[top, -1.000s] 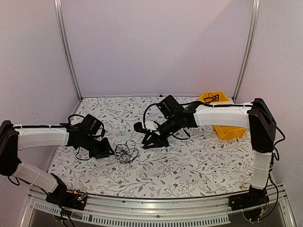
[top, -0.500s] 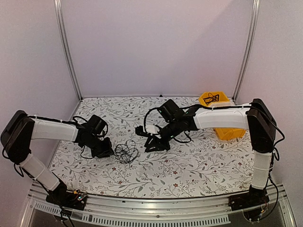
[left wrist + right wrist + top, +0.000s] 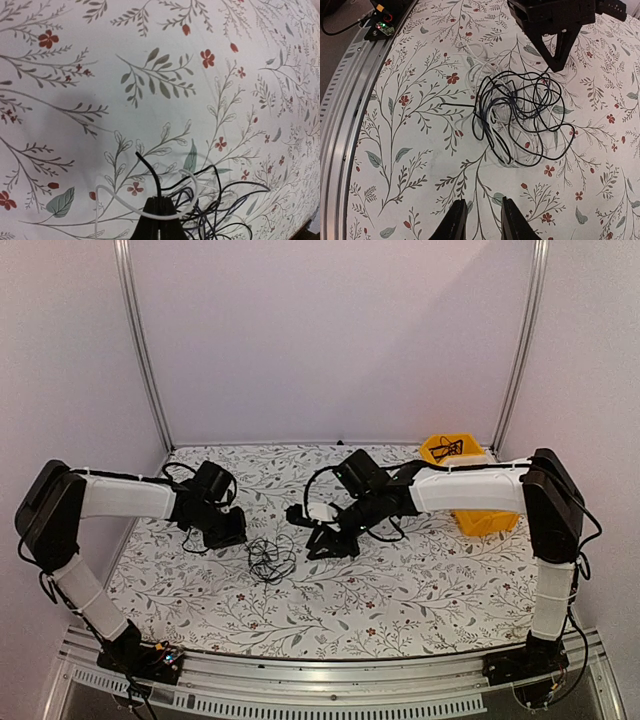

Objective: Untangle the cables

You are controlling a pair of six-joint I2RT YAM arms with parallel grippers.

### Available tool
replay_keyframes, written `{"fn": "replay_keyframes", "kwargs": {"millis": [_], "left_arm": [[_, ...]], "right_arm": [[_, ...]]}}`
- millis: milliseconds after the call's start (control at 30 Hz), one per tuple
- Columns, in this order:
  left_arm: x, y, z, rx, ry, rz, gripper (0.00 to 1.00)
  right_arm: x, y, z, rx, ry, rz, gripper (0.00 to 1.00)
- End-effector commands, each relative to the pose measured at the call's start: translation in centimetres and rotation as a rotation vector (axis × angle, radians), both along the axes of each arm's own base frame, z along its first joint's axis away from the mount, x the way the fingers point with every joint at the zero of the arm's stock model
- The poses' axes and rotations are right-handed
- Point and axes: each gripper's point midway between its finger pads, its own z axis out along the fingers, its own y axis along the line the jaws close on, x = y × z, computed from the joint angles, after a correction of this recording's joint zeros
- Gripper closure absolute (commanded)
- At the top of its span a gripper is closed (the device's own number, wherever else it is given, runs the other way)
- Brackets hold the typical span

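Note:
The cables [image 3: 270,558] lie as a loose bunch of thin black loops on the flowered table [image 3: 400,590], between the two arms. My left gripper [image 3: 238,533] is at the bunch's left side. In the left wrist view its jaws [image 3: 159,215] are shut on a black cable [image 3: 152,175], whose end sticks up from the tips. A white strand [image 3: 115,197] curves across the jaws. My right gripper [image 3: 318,543] stands right of the bunch, apart from it. In the right wrist view it [image 3: 482,202] is open and empty, a short way from the cables [image 3: 520,110].
A yellow bin [image 3: 485,522] sits at the back right, partly behind the right arm. The aluminium rail [image 3: 347,105] along the table's near edge carries a small board with a green light [image 3: 382,25]. White walls and metal posts close in the back and sides.
My left gripper has shut on a cable strand and moved back and slightly right, with the arm's elbow swinging up. The bunch has shifted a little. The right gripper has barely moved.

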Motion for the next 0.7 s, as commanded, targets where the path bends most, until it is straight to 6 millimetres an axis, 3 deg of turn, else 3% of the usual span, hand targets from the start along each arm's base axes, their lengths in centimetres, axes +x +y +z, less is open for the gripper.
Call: {"fn": "replay_keyframes", "kwargs": {"millis": [0,200,333,433,667], "left_arm": [[1.8,-2.9,5.2,-0.029,-0.187,-0.231,1.00],[-2.1,-5.6,13.0,-0.199,-0.418,-0.506,1.00],[-4.6,-6.3,15.9,-0.291,-0.502,-0.611,1.00],[-5.5,-6.5,16.6,-0.328,-0.506,-0.641,1.00],[-6.7,-7.3,16.6,-0.375,-0.479,-0.675,1.00]], "right_arm": [[1.5,0.0,5.3,0.101,-0.028,-0.040,0.72],[4.0,0.2,13.2,0.260,-0.121,-0.075,0.64],[4.2,1.2,17.1,0.373,-0.112,-0.066,0.51],[3.8,2.4,17.4,0.397,-0.047,-0.017,0.47],[3.6,4.9,14.2,0.369,0.096,0.019,0.45]]}}
